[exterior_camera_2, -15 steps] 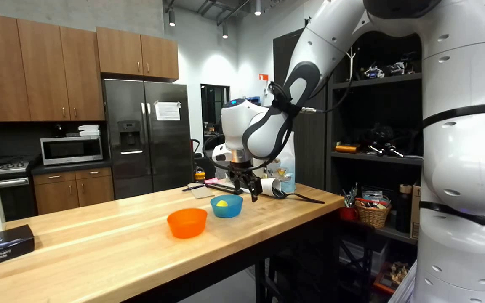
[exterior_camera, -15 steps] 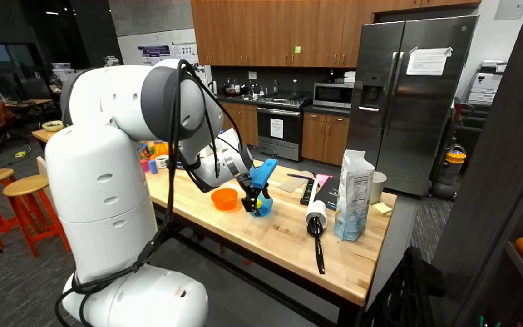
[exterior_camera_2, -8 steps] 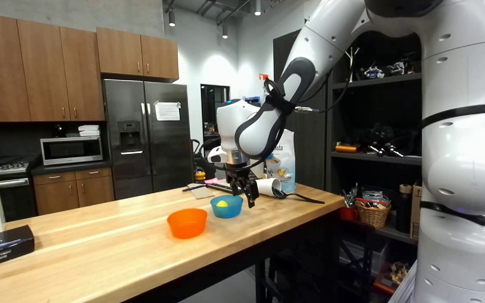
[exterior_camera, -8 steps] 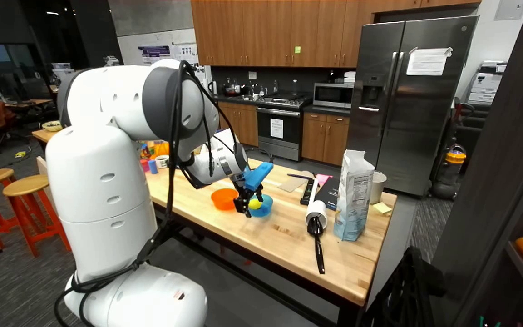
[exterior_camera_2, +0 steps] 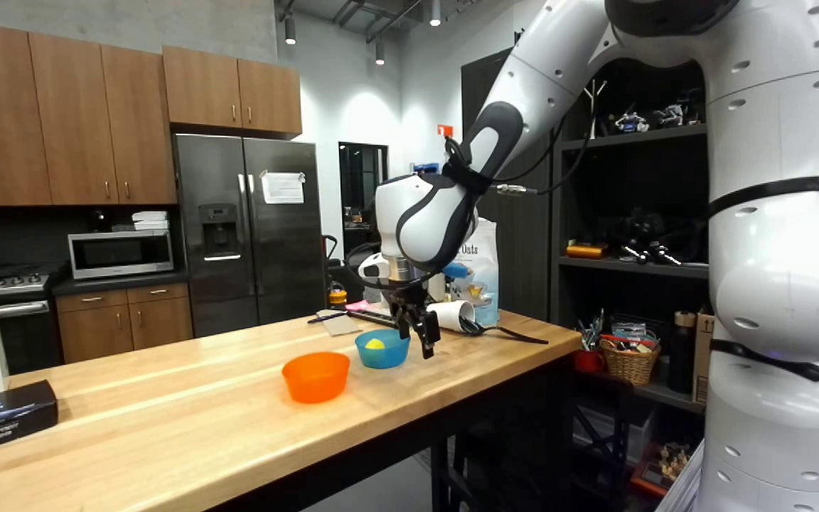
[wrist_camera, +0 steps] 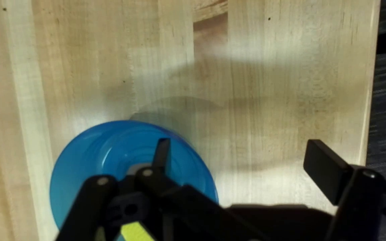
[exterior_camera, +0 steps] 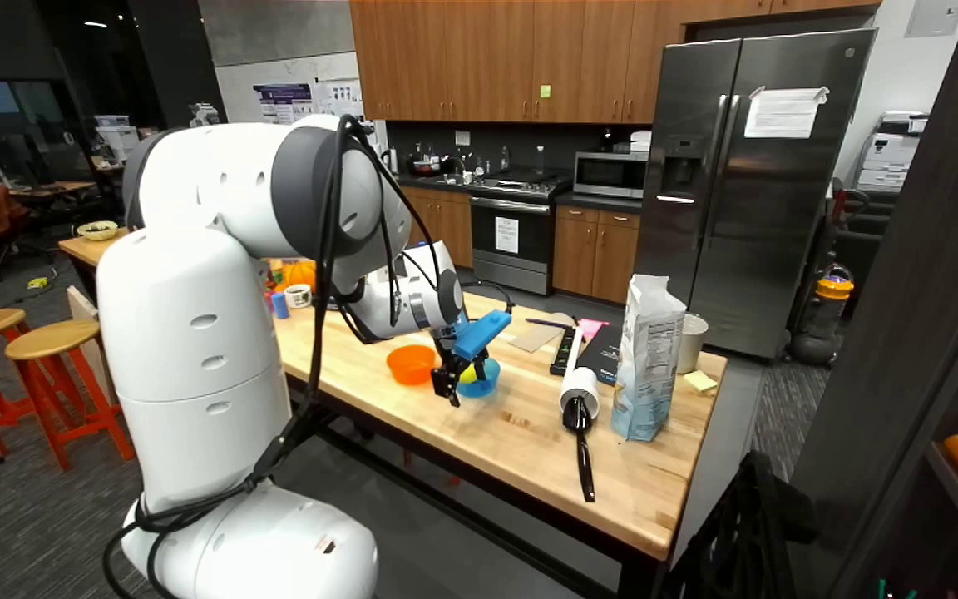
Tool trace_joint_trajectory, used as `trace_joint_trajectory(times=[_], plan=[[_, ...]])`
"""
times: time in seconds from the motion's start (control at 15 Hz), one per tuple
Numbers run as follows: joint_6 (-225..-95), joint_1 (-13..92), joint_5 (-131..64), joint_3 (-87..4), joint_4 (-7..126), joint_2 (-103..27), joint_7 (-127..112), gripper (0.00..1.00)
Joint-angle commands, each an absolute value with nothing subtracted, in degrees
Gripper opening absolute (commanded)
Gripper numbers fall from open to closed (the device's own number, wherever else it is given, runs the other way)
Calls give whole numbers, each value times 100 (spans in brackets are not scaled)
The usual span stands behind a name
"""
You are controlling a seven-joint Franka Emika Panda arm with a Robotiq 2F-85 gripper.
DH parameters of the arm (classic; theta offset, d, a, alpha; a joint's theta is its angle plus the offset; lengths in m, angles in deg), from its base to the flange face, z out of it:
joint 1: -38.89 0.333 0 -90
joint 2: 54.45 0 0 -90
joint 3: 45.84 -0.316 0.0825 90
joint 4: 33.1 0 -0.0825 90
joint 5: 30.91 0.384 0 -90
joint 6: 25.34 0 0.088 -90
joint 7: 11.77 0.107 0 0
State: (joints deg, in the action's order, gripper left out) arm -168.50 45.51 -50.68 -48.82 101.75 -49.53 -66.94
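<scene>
My gripper (wrist_camera: pixel 243 155) stands open with bare tabletop showing between its fingers. In the wrist view, one finger (wrist_camera: pixel 163 152) overlaps the blue bowl (wrist_camera: pixel 75 167), and the opposite one appears over the wood near the table edge. A yellow ball (exterior_camera_2: pixel 375 344) rests inside the blue bowl (exterior_camera_2: pixel 389 357); in the wrist view, only a patch of the ball (wrist_camera: pixel 136 232) shows past the dark finger linkage. An orange bowl (exterior_camera_2: pixel 316 380) sits beside the blue one. Both exterior views show the gripper (exterior_camera_2: pixel 416 345) low beside the blue bowl; whether it touches the rim I cannot tell.
A bag of oats (exterior_camera: pixel 648 374) stands near the table's end, with a white cylinder (exterior_camera: pixel 580 389) and black strap lying by it. Behind are a power strip (exterior_camera: pixel 564 351) and dark book (exterior_camera: pixel 602 353). A black box (exterior_camera_2: pixel 8 416) lies farther along the wooden table (exterior_camera_2: pixel 189 419).
My gripper has shifted slightly toward the table's near edge and come down a little beside the blue bowl, staying open. The bowls and the ball have not moved.
</scene>
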Motion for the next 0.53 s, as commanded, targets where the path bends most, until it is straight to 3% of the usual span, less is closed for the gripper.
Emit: trace_joint_trajectory(times=[0.0,0.13,0.2,0.47], plan=[[-17108,4318,-4458,-4976,10184,-4881,-7171,100],[-17245,4256,-4110,-4999,10203,-4859,-7403,100],[-17376,4280,-4031,-5034,10280,-4842,-7372,82],[-17691,4310,-3819,-5136,10431,-4792,-7361,52]])
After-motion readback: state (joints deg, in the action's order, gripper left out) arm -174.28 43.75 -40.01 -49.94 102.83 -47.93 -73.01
